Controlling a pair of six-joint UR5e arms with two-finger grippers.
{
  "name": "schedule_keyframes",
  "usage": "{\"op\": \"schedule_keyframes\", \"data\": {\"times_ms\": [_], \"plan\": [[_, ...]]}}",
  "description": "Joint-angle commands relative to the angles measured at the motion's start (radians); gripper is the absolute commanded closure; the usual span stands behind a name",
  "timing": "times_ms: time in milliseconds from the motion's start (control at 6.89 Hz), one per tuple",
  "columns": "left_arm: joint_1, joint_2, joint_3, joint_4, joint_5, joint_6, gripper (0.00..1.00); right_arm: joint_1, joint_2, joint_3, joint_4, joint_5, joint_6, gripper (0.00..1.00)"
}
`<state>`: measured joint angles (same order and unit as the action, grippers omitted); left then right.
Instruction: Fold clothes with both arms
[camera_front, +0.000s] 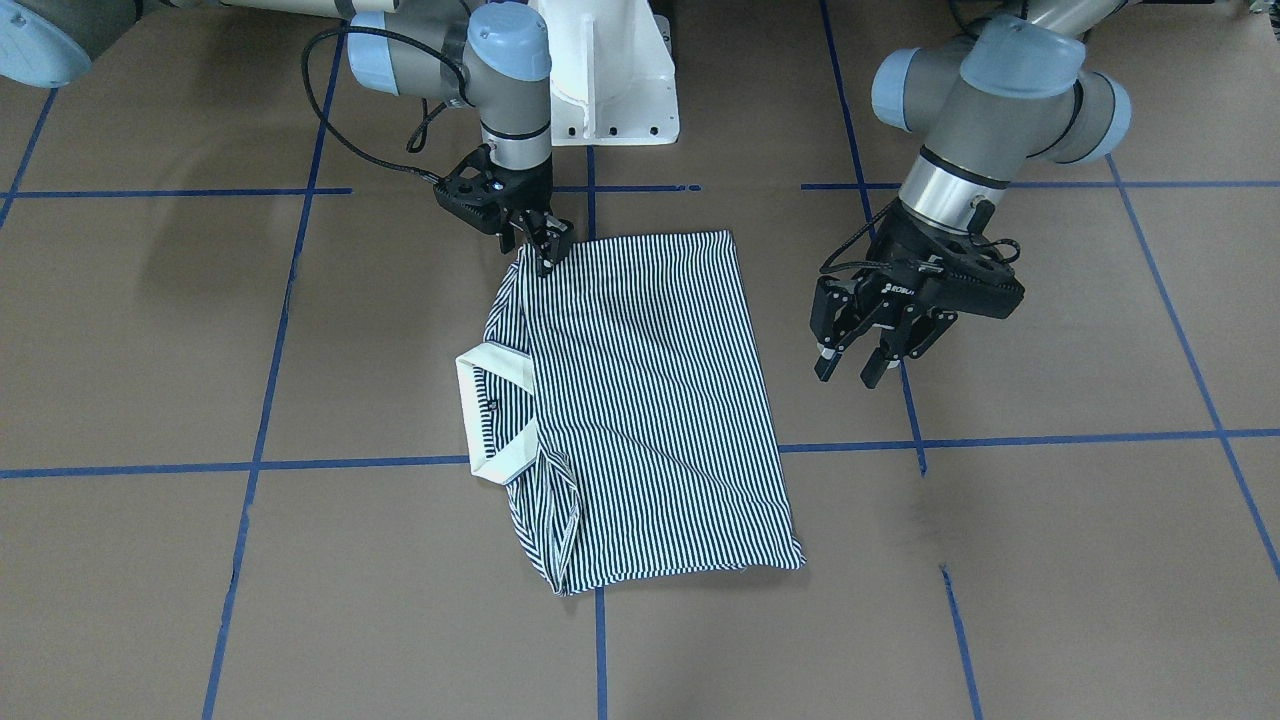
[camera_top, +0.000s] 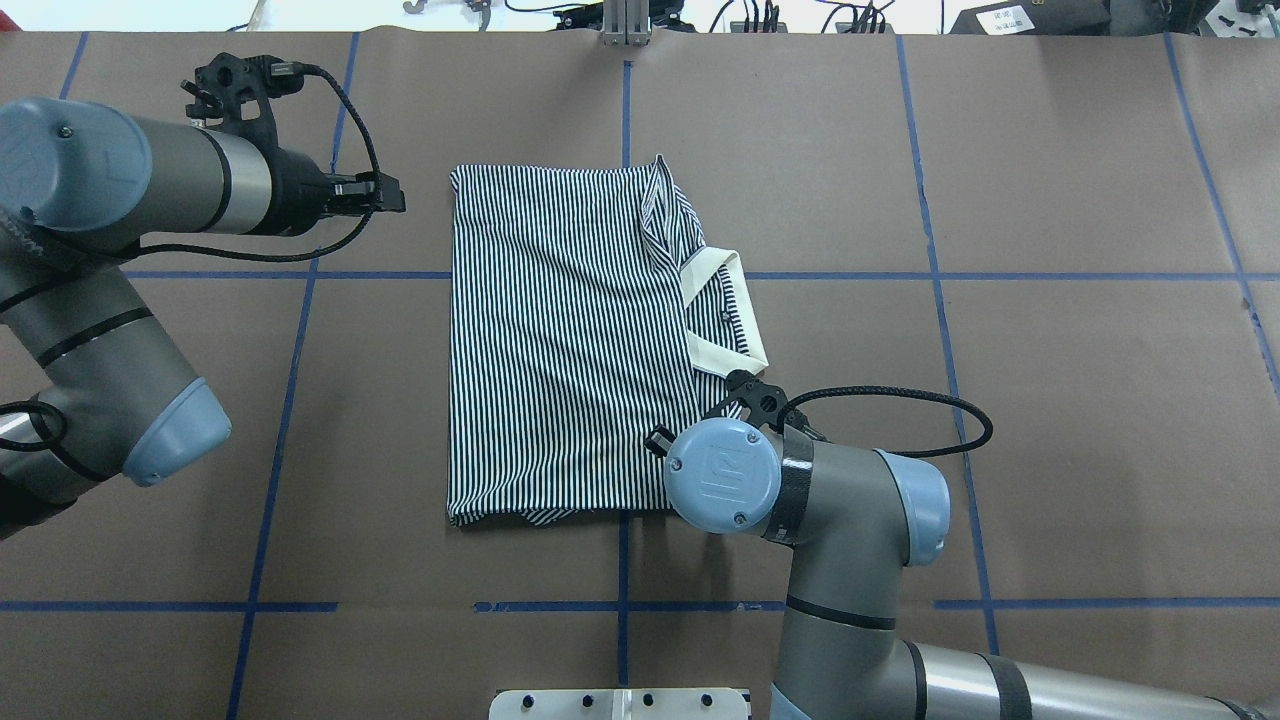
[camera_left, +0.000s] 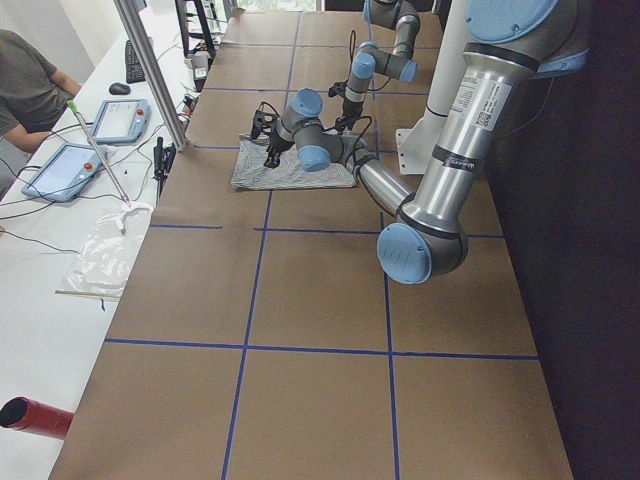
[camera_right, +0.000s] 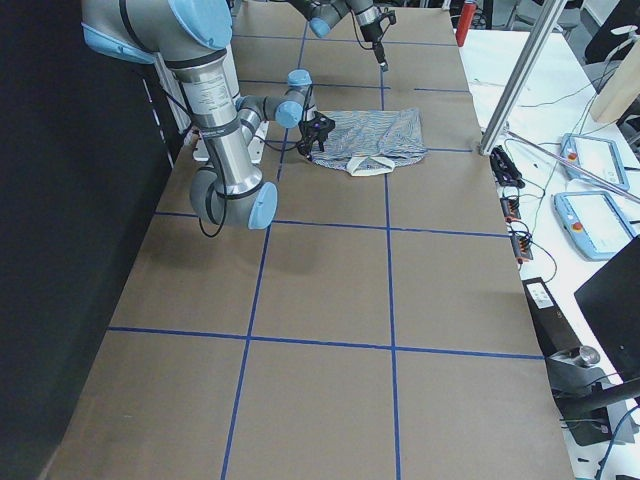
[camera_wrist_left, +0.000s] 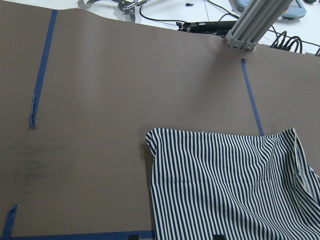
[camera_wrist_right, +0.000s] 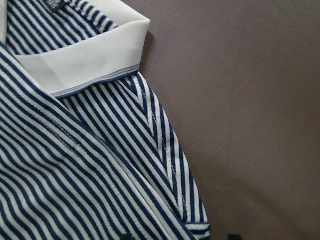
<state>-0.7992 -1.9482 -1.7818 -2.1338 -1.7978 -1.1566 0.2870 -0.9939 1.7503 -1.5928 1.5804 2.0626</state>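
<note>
Polo shirt (camera_top: 560, 340): folded; long axis top-to-bottom of overhead frame; collar (camera_top: 725, 310) points right. Left gripper (camera_front: 848, 375): fingers spread, beside shirt. Right gripper (camera_front: 535, 255): fingers apart, at shirt corner.

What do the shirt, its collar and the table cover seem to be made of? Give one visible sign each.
Shirt: soft matte knit, probably cotton; it wrinkles and shows stitched seams.
Collar: thicker cream knit, matte; it keeps a crisp folded edge.
Table cover: brown paper or card, matte; flat, slightly scuffed, marked with blue tape.
</note>
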Motion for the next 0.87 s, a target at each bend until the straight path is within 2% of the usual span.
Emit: {"op": "schedule_keyframes", "data": {"times_ms": [0, 145, 290, 435, 725], "plan": [[0.0, 0.0, -0.004, 0.0, 0.0, 0.0, 0.42, 0.0, 0.001, -0.018, 0.007, 0.003, -0.002, 0.3], [0.0, 0.0, -0.004, 0.0, 0.0, 0.0, 0.42, 0.003, 0.001, -0.018, 0.005, 0.004, -0.005, 0.35], [-0.002, 0.0, -0.011, 0.023, 0.0, 0.0, 0.42, 0.003, 0.001, -0.018, 0.004, 0.007, -0.005, 0.63], [0.0, 0.0, -0.033, 0.052, 0.0, 0.0, 0.42, 0.004, 0.001, -0.015, 0.002, 0.009, -0.007, 1.0], [0.0, 0.0, -0.038, 0.058, 0.0, 0.0, 0.42, 0.011, -0.005, -0.009, -0.001, 0.022, -0.009, 1.0]]}}
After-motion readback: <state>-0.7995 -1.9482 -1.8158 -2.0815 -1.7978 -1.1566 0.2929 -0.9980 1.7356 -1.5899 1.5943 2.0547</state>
